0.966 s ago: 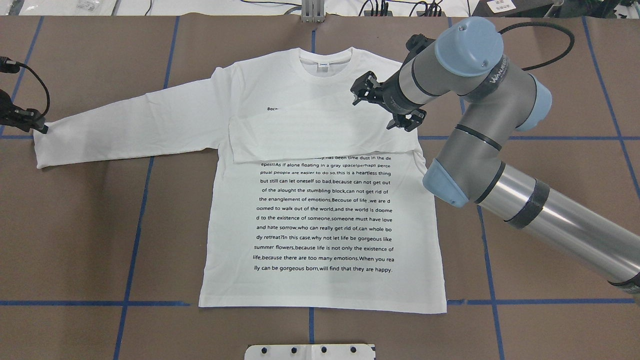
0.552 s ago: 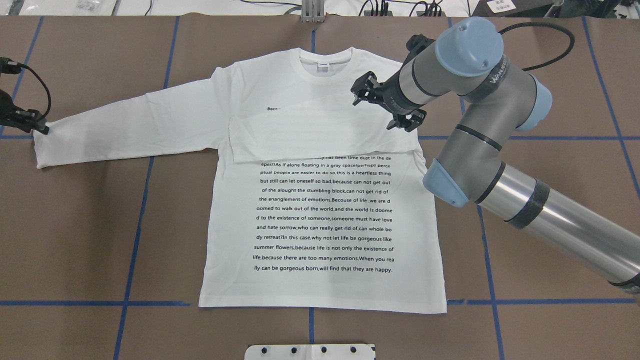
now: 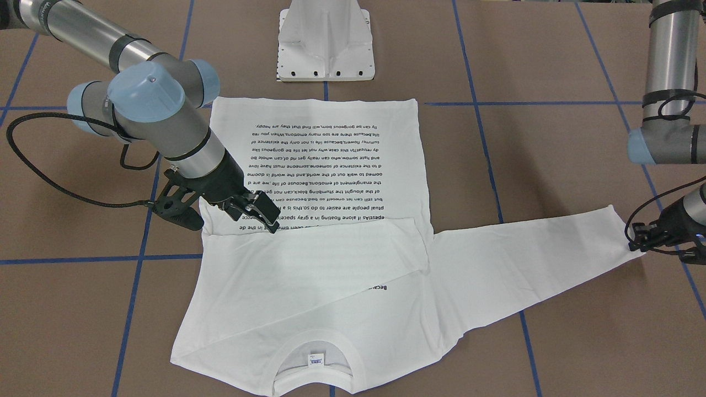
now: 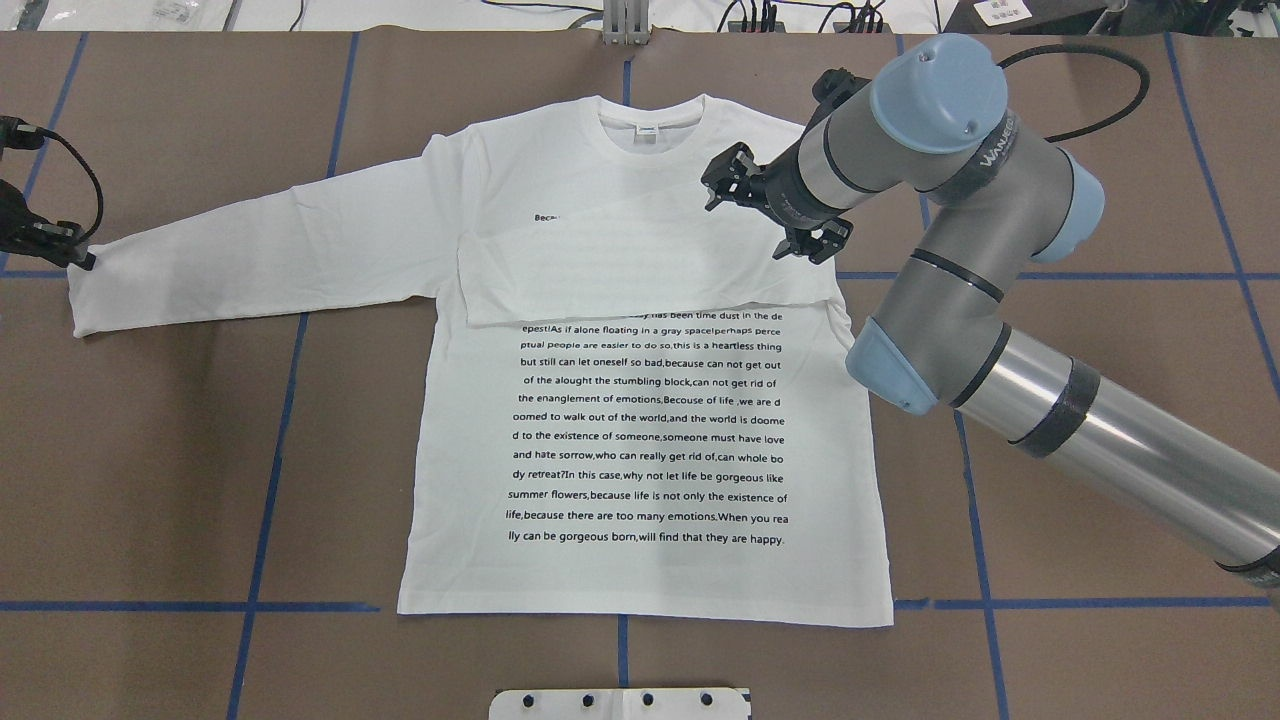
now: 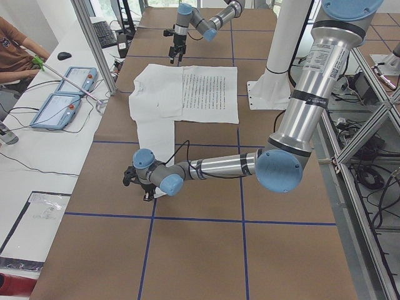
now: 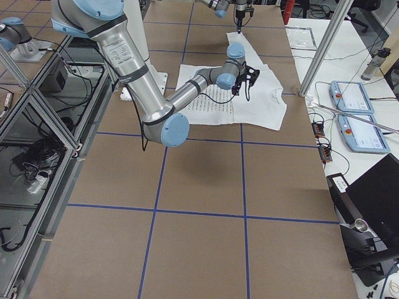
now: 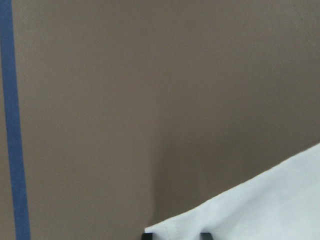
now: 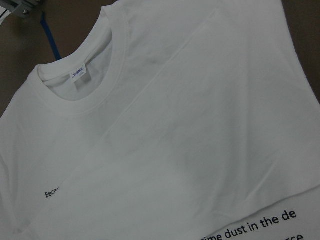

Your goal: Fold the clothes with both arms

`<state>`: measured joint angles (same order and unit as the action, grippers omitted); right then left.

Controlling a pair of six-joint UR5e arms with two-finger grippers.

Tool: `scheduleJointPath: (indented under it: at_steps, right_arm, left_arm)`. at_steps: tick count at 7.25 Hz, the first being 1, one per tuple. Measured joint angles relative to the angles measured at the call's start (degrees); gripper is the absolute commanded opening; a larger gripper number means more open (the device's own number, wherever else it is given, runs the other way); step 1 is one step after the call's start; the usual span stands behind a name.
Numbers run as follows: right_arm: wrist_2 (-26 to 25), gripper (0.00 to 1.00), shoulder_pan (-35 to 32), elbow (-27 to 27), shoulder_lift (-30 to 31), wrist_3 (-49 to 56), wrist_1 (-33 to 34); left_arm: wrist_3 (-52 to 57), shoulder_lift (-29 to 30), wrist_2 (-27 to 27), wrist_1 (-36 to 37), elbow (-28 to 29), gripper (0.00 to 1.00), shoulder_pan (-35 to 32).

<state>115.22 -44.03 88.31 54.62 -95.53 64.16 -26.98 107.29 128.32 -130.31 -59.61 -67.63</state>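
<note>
i count one white shirt (image 4: 640, 420) on the counter (image 4: 150, 450). two arms, my left arm (image 3: 664, 55) and right arm (image 4: 1100, 440), with one hand each: left hand (image 3: 635, 242), right hand (image 3: 227, 220). one white base (image 3: 325, 41). two tablets (image 5: 55, 109) and one person (image 5: 15, 53) beside the counter.

Bare table (image 4: 150, 450) flanks shirt (image 4: 640, 420); white pedestal (image 3: 325, 44) stands near hem.

Robot lab. My left arm (image 5: 306, 106) and right arm (image 4: 1100, 430) stand by a white pedestal (image 3: 325, 49) at a brown table (image 4: 150, 450) gridded with blue tape (image 4: 271, 480). Aluminium frame posts (image 5: 94, 44) alongside. Side bench (image 5: 37, 156) holds control tablets (image 5: 59, 111) and a keyboard (image 5: 103, 34), with a person (image 5: 15, 53) seated there.
</note>
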Motion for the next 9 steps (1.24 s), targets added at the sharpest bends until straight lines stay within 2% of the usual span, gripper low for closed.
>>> scheduleJointPath:
  at_steps: [5, 6, 7, 9]
  right_arm:
    - [0.0, 0.99, 0.0, -0.1, 0.0, -0.1, -0.1]
    - [0.0, 0.99, 0.1, -0.1, 0.0, -0.1, -0.1]
    - [-0.1, 0.99, 0.1, -0.1, 0.0, -0.2, -0.1]
    - [-0.2, 0.99, 0.1, -0.1, 0.0, -0.3, -0.1]
  left_arm:
    - [0.3, -0.1, 0.1, -0.6, -0.5, 0.0, 0.0]
    - [0.5, 0.0, 0.1, -0.5, -0.7, 0.15, 0.0]
    - [0.6, 0.1, 0.0, -0.5, -0.8, 0.48, 0.0]
    - [1.7, 0.2, -0.1, -0.3, -0.7, 0.5, 0.0]
